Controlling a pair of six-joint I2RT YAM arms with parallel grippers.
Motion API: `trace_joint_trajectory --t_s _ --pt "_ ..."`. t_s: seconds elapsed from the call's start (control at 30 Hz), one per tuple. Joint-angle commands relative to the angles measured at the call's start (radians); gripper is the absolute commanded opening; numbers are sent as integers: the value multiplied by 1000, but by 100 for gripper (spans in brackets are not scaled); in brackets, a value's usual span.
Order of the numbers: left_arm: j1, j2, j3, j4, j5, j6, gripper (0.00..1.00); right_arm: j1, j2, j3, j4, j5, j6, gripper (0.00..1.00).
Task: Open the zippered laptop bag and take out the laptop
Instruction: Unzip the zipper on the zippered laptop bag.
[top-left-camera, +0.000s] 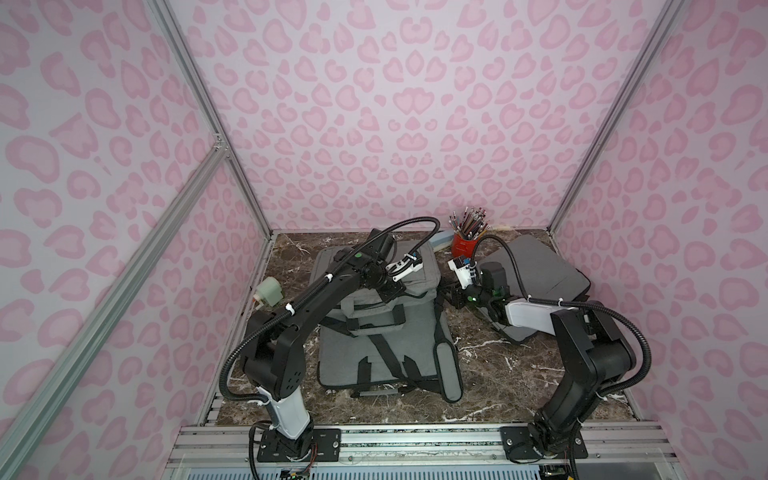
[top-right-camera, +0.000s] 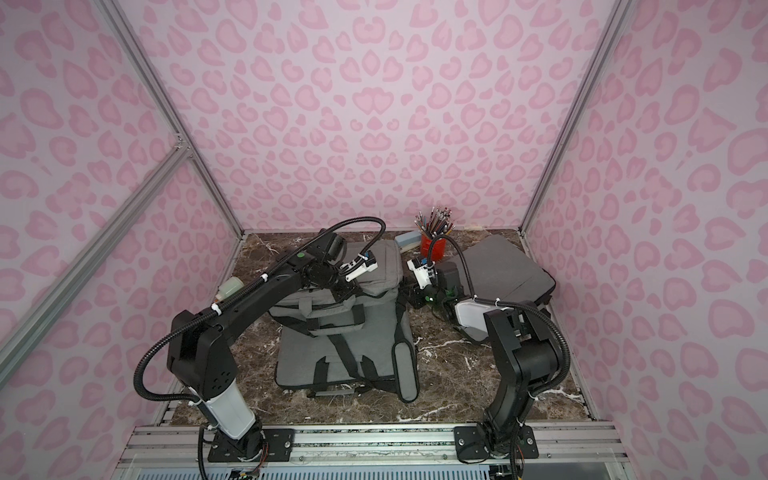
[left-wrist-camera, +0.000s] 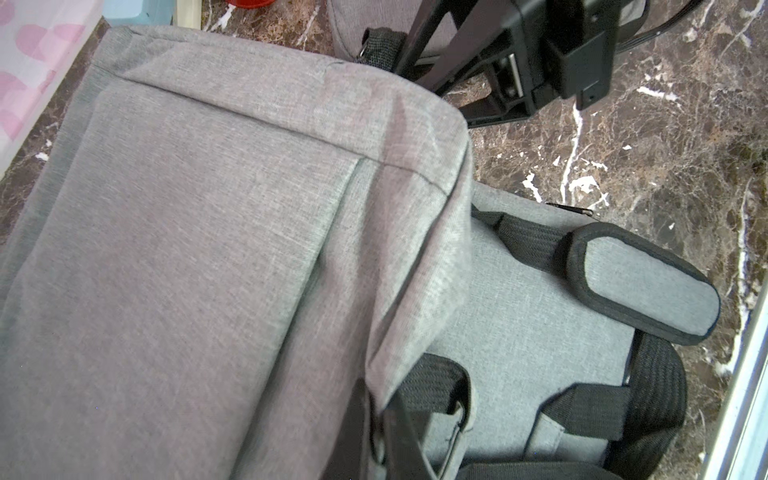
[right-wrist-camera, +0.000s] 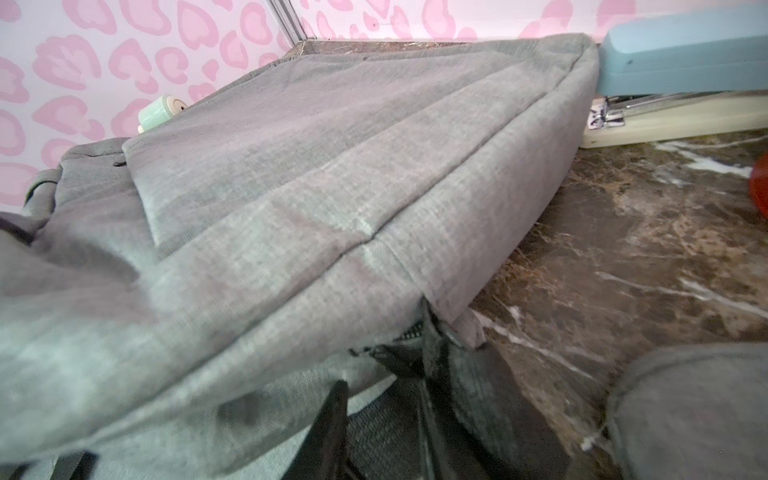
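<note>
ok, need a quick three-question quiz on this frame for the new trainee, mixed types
1. Multiple choice: what fills the red cup? A) pencils B) scissors C) paintbrushes
2. True or false: the left hand hangs wide open, clear of the gray laptop bag.
3. Fill in: the small mint-green item on the marble table, on the left arm's side, is a ___.

Key:
1. A
2. False: it is shut on the bag's fabric.
3. tape dispenser
</note>
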Motion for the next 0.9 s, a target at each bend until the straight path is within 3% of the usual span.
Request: trace_joint_trajectory --t_s 0.0,0.17,0.37,0.87 --pt "2 -13 19 25 49 7 3 2 24 18 36 -54 6 33" --pt "2 -8 32 0 52 32 3 6 29 18 50 -70 -19 35" --pt "2 -6 38 -2 68 47 3 9 -16 -43 192 -123 -42 36" --pt "7 -2 55 -30 68 56 3 9 4 -49 146 -31 -153 32"
